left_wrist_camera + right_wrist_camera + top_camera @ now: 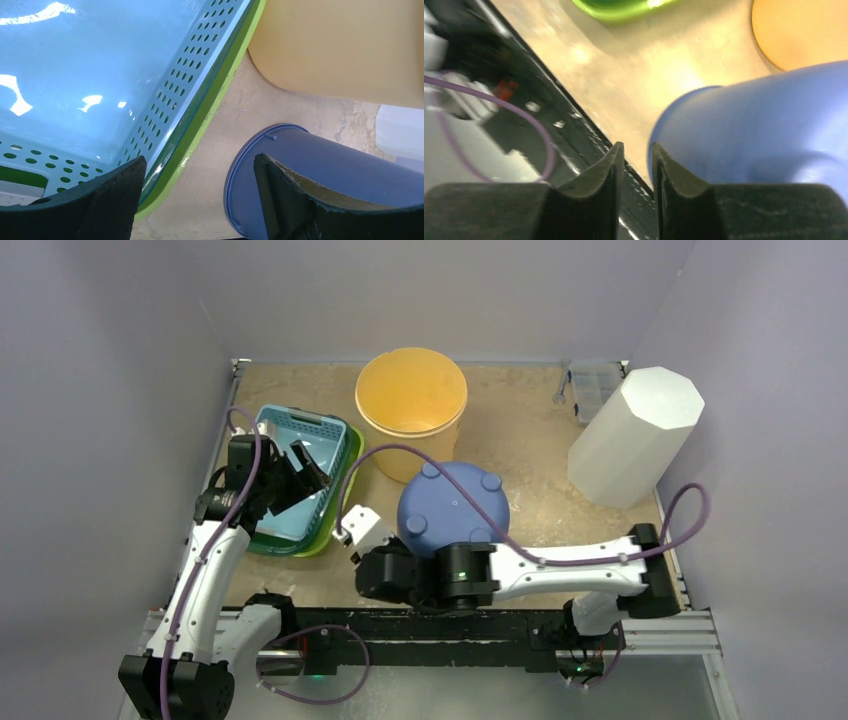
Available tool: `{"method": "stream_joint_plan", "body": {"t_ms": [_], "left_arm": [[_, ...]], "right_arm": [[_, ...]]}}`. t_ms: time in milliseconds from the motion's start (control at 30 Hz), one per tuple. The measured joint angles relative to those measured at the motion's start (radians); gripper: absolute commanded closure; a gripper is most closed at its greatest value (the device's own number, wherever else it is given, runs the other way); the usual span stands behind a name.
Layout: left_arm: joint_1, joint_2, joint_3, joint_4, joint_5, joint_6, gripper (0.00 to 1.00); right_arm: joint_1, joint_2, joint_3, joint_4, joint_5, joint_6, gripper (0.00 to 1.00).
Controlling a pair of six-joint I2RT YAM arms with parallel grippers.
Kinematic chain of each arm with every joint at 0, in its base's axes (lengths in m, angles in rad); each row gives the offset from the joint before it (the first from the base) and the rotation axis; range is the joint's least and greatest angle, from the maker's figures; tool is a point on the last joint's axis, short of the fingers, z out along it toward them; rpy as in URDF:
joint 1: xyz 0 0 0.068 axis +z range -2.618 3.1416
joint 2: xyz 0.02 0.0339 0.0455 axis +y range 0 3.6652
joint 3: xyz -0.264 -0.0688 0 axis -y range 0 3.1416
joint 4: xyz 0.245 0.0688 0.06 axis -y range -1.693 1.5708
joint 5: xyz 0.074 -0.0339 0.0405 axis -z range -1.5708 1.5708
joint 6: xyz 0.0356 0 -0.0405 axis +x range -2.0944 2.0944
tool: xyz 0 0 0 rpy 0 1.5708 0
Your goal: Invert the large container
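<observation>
Standing bottom-up at centre frame on the tabletop [530, 450], feet uppermost: blue container [455, 502], near wall hidden behind the right arm. Hanging just left of it: right end effector [636, 150], narrowly parted, gripping nothing. Spread wide above the perforated basket [300, 422] rim at left: left end effector [200, 162], empty, finger bases cut off by the lower edge.

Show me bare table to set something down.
Widest bare stretch: between the blue container and white bin, running back to the bucket and clear box. A smaller patch behind the baskets. Crowded where baskets, bucket and container meet.
</observation>
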Motion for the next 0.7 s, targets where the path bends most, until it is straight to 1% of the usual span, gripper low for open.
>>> {"method": "stream_joint_plan", "body": {"t_ms": [67,133,233,300,367,400,567,700], "left_arm": [[0.000,-0.006,-0.003,-0.001,0.006,0.010,0.20],[0.000,-0.011,-0.003,0.001,0.009,0.019,0.19],[0.000,-0.021,-0.005,0.003,0.018,0.027,0.17],[0.000,-0.028,-0.007,0.006,0.025,0.028,0.16],[0.000,-0.035,-0.007,0.012,0.032,0.029,0.14],[0.000,-0.040,-0.007,0.015,0.036,0.029,0.13],[0.000,-0.055,-0.007,0.016,0.053,0.036,0.07],[0.000,-0.064,-0.007,0.016,0.056,0.038,0.04]], "right_arm": [[0.000,-0.065,0.033,0.031,-0.031,-0.017,0.52],[0.001,-0.135,0.055,0.071,-0.054,-0.035,0.35],[0.003,-0.222,0.075,0.130,-0.070,-0.064,0.27],[0.003,-0.259,0.081,0.160,-0.062,-0.079,0.16],[0.003,-0.281,0.082,0.175,-0.019,-0.092,0.05],[0.004,-0.282,0.084,0.171,0.011,-0.095,0.02],[0.001,-0.219,0.117,0.102,0.176,-0.092,0.01],[-0.024,-0.153,0.134,0.005,0.238,-0.059,0.01]]}}
